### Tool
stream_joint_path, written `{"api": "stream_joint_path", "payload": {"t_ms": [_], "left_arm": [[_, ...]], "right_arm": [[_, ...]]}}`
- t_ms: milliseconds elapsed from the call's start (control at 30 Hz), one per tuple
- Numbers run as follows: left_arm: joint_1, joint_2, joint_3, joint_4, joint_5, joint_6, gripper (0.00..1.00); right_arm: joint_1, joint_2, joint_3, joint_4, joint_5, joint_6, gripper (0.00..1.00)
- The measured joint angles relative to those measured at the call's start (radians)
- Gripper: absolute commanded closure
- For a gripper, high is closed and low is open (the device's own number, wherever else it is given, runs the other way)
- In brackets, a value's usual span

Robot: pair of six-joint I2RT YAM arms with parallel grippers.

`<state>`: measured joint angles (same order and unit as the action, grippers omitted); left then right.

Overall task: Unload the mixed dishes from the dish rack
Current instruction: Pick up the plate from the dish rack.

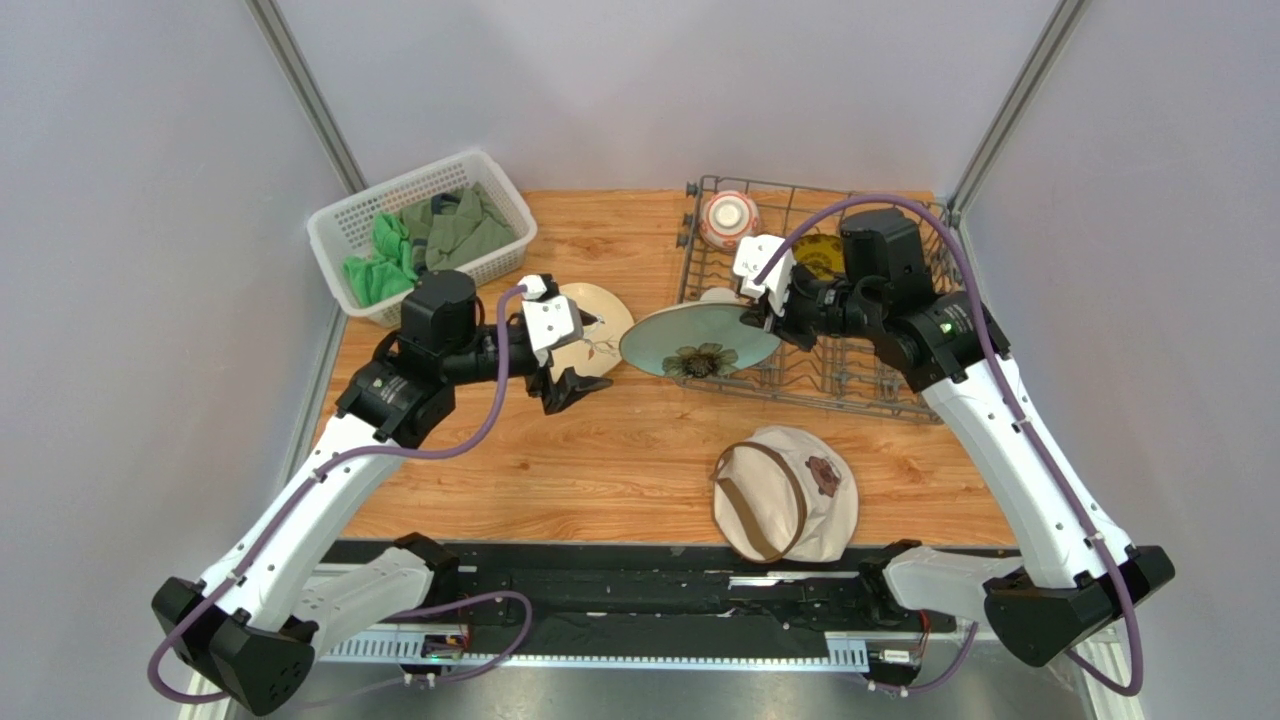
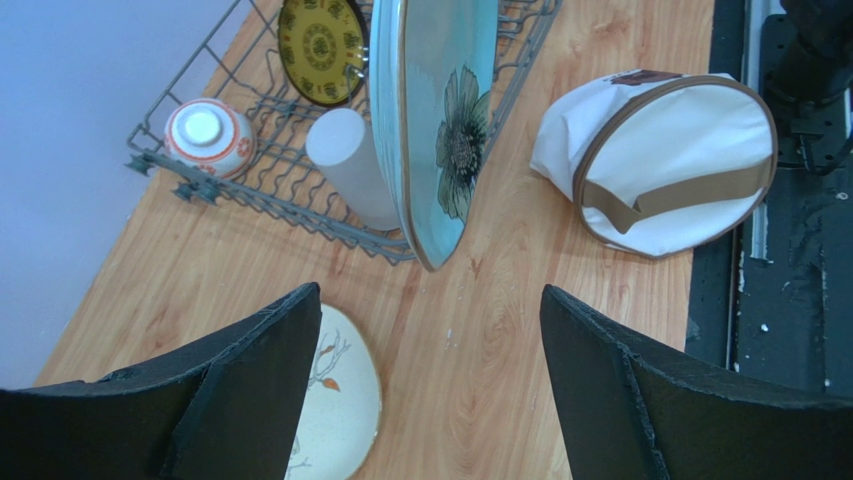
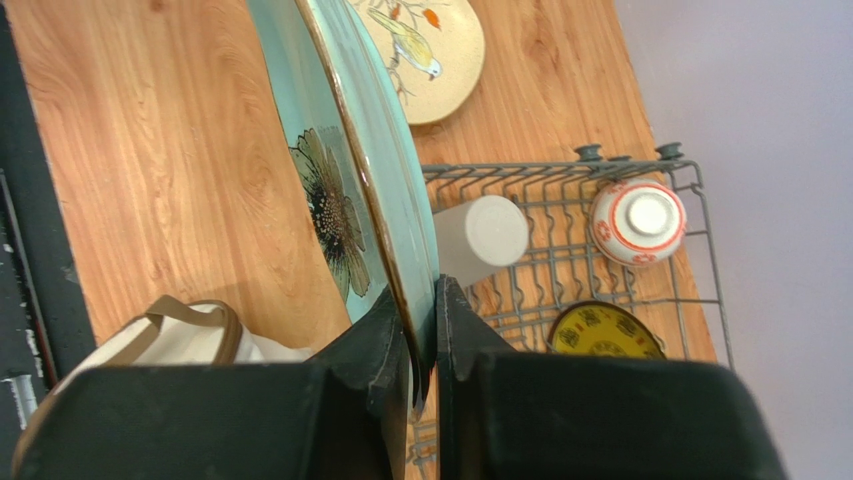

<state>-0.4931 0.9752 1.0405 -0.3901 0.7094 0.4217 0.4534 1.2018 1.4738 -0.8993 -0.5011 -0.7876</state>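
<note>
Matte black right hand (image 3: 422,297), pinch on glossy round pale green plate (image 3: 338,200); left hand (image 2: 429,293) spread.

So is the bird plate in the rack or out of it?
Out. The cream bird plate lies flat on the wooden table, left of the dish rack.

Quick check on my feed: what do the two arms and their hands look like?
The left arm and right arm have white links with black joints and bases. A purple cable runs along each. The left hand and right hand each have a white block and two black wedge-shaped fingers.
</note>
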Motion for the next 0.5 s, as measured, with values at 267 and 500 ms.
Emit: {"api": "stream_joint_path", "payload": {"t_ms": [267, 500], "left_arm": [[-0.029, 0.071, 0.000, 0.021, 0.028, -0.016, 0.14], [-0.045, 0.096, 0.000, 0.030, 0.031, -0.029, 0.52]], "right_arm": [[0.089, 0.000, -0.021, 0.024, -0.010, 0.047, 0.97], [0.151, 0.011, -0.034, 0.065, -0.010, 0.081, 0.97]]}}
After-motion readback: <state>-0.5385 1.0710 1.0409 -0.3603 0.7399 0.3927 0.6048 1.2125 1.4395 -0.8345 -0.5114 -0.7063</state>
